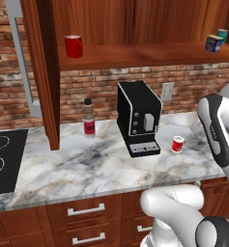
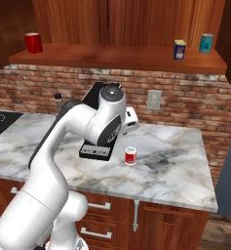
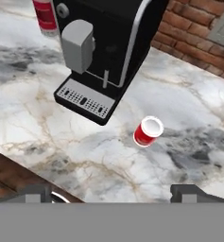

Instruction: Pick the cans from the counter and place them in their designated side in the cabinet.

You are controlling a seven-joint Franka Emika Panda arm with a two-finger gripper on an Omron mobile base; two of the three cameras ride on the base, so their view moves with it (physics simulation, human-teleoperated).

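- The red can (image 3: 148,131) with its white top stands upright on the marble surface (image 1: 87,164), just right of the black coffee machine (image 1: 137,117) and apart from it; in the left base view it sits right of centre (image 1: 177,144).
- The dark blue can (image 2: 179,49) with the yellow label is up on the plank shelf (image 2: 117,57) of the cabinet (image 1: 135,19), at the upper right of the right base view, with a teal can (image 2: 206,43) near it on the right.
- A red mug (image 1: 73,46) stands at the far left end of that shelf — well apart from both.
- The gripper (image 3: 117,193) hangs above the surface with its jaws spread wide and nothing between them; its dark tips show at the bottom of the hand view, the red can ahead of them and slightly right of middle.
- The coffee machine's drip tray juts toward the can, the nearest thing that crowds it.
- A pale grey bottle (image 1: 89,118) with a red label stands left of the machine against the brick wall (image 1: 96,87).
- A black cooktop (image 1: 5,159) lies at the left edge of the left base view.
- A wall socket (image 2: 154,99) sits on the bricks behind the machine — right of it.
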